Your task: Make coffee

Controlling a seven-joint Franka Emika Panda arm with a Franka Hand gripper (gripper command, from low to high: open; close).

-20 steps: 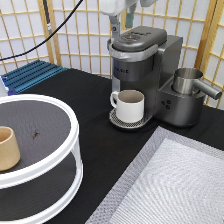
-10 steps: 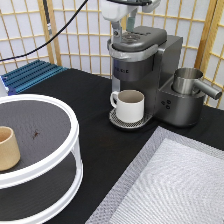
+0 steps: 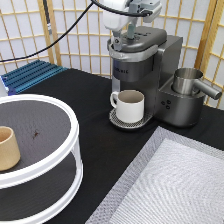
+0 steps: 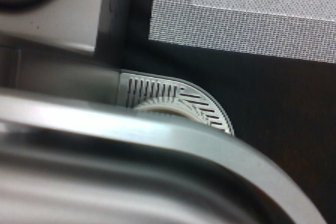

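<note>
hovering claw [image 3: 124, 31] now lower over coffee maker [image 3: 145, 65] lid, finger state unclear, mug [image 3: 130, 105] unmoved on drip tray

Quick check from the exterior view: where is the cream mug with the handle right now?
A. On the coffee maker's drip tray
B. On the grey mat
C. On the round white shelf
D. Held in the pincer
A: the cream mug stands on the drip tray under the coffee maker, while the pincer is above the machine's top.
</note>
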